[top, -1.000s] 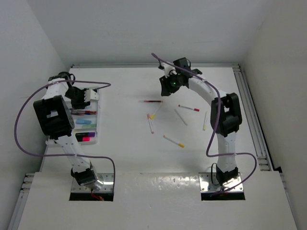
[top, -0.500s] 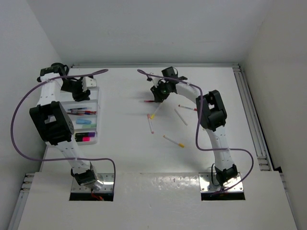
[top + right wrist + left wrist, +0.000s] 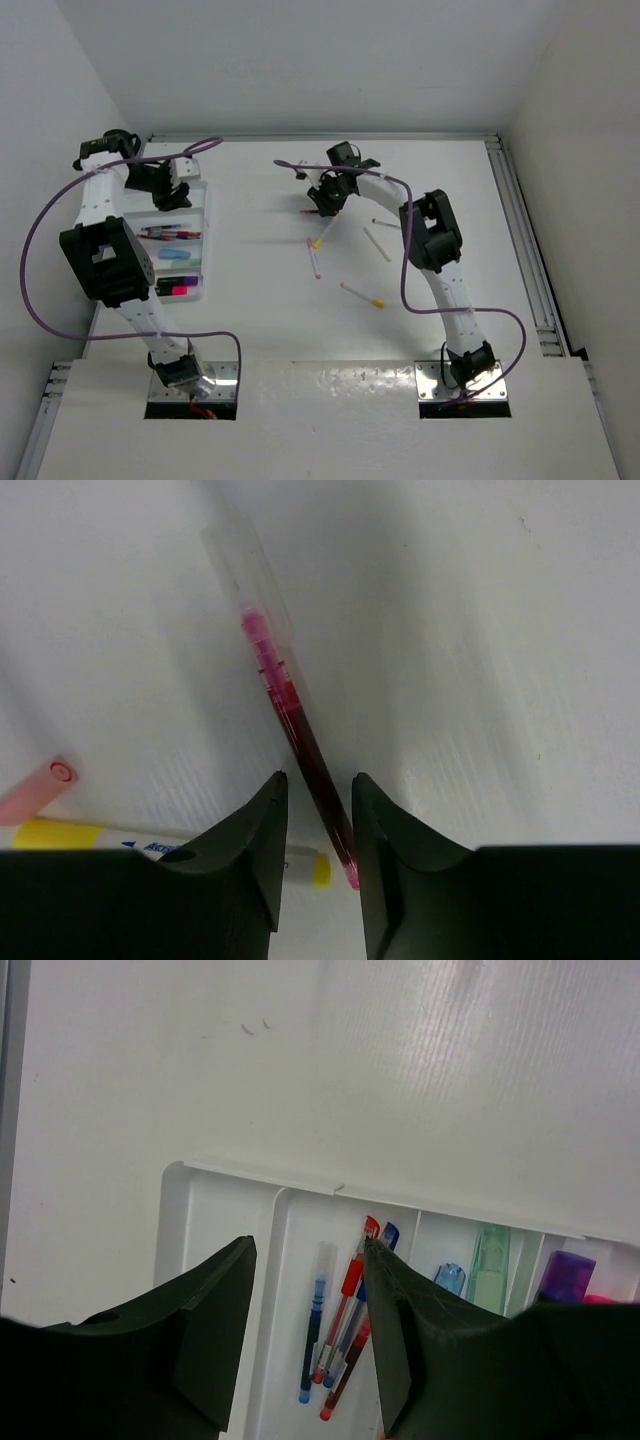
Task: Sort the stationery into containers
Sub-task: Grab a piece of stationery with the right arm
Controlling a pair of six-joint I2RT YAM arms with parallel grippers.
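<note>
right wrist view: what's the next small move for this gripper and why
Probably close the right gripper on the red pen: the pen lies between its fingertips with slim gaps either side, so it looks straddled but not yet pinched.

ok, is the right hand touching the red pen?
Cannot tell. Right wrist view: the right hand straddles the red pen. A gap shows at one finger, but the pen's near end meets the other finger's outline.
</note>
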